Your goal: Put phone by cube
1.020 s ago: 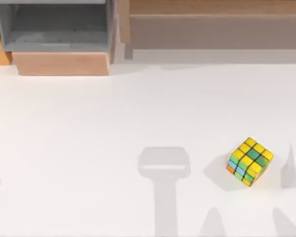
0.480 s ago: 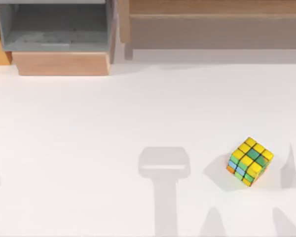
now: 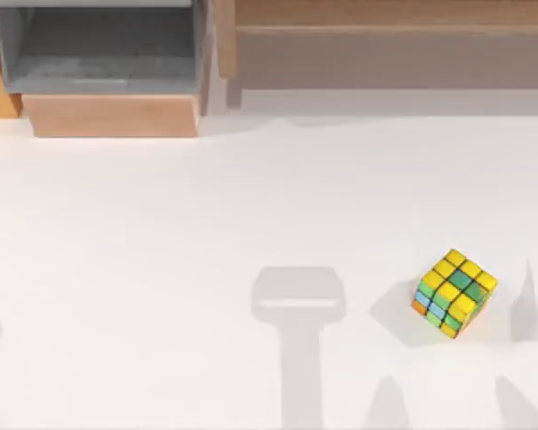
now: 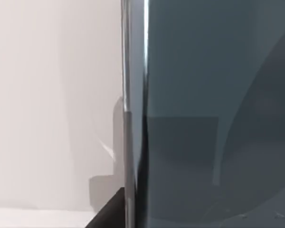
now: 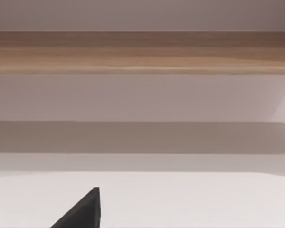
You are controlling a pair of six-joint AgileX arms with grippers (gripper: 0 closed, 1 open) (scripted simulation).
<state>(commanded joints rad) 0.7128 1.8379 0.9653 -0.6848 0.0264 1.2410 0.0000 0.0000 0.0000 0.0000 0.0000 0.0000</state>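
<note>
Left wrist view puts the phone right up against the lens: a dark glossy slab with a silvery edge running down beside it, pale worktop behind. That closeness suggests the left arm is carrying it, so I read the fingers as clamped on the phone, though only a dark tip peeks in at the picture's edge and the contact itself is hidden. Held edge-on like this, it looks ready to be lowered flat.

Right wrist view shows one dark fingertip over bare worktop, facing a wooden shelf at the back; whether those fingers are apart or together, I cannot tell. That arm seems parked, out of the way.

From the top view, the cube sits alone on the worktop's right side, tilted on its corner-on angle, with free white surface all round it, so there is room to set the phone just beside it. Farther back, a grey drawer stands open at the left.
</note>
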